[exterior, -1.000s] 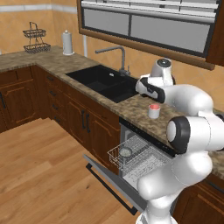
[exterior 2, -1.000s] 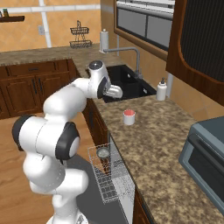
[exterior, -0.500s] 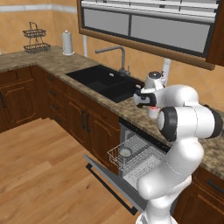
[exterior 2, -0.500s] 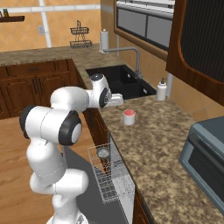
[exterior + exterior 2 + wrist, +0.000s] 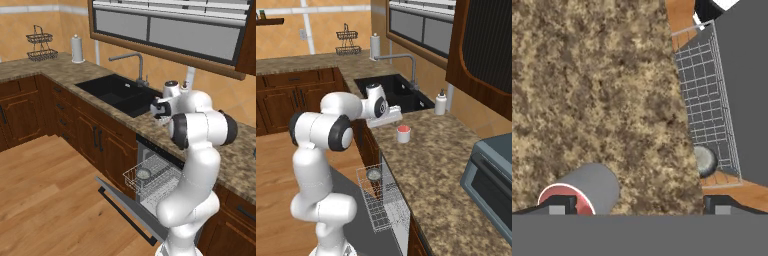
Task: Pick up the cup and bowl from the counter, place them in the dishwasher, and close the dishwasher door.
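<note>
The white cup (image 5: pixel 403 133) with its red rim stands upright on the speckled brown counter (image 5: pixel 426 165). My gripper (image 5: pixel 390 119) hovers open just left of it, low over the counter edge. In the hand view the cup (image 5: pixel 582 192) sits at the bottom left, its rim by the left fingertip (image 5: pixel 559 205), and nothing is between the fingers of the gripper (image 5: pixel 639 207). The grey bowl (image 5: pixel 374 174) (image 5: pixel 143 174) (image 5: pixel 704 160) lies in the white wire rack (image 5: pixel 707 90) of the open dishwasher. The dishwasher door (image 5: pixel 125 212) hangs open at a slant. My arm hides the cup in the left base view.
A black sink (image 5: pixel 391 92) with a faucet (image 5: pixel 406 62) lies beyond the gripper. A white soap dispenser (image 5: pixel 441 103) stands by the wall, and a grey-blue toaster oven (image 5: pixel 491 175) sits on the counter at the right. The pulled-out rack and lowered door jut over the wooden floor.
My hand has dropped lower over the counter edge and closer to the cup, with the arm folding tighter. The cup and bowl have not moved; the jaws stay open.
</note>
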Robot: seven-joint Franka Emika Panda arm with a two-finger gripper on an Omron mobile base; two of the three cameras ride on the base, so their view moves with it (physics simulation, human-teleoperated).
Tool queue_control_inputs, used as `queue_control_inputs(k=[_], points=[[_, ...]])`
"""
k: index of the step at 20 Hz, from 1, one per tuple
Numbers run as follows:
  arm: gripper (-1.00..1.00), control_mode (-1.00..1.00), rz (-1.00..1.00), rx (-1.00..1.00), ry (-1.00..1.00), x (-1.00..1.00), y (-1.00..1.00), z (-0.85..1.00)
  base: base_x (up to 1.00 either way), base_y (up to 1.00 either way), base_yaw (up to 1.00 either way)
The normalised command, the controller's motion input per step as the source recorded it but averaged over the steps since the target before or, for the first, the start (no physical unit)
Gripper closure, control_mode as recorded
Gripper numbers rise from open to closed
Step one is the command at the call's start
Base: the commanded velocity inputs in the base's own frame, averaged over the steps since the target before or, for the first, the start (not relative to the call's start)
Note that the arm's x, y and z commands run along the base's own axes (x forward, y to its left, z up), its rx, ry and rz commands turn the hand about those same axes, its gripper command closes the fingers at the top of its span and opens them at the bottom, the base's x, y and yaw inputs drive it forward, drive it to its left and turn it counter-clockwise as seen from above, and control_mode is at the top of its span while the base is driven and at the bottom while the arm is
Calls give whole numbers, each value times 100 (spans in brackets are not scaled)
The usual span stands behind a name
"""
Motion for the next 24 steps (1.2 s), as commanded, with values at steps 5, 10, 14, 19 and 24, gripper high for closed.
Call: queue_control_inputs(k=[5, 10, 14, 19, 24], points=[[-100, -100, 14, -4, 17, 33, -10, -35, 0, 0, 0], [-100, -100, 17, 0, 1, 31, -25, -24, 0, 0, 0], [-100, -100, 14, 0, 0, 21, -28, -28, 0, 0, 0], [-100, -100, 10, -1, 0, 4, -29, -23, 0, 0, 0], [-100, -100, 6, -3, 0, 0, -26, -11, 0, 0, 0]])
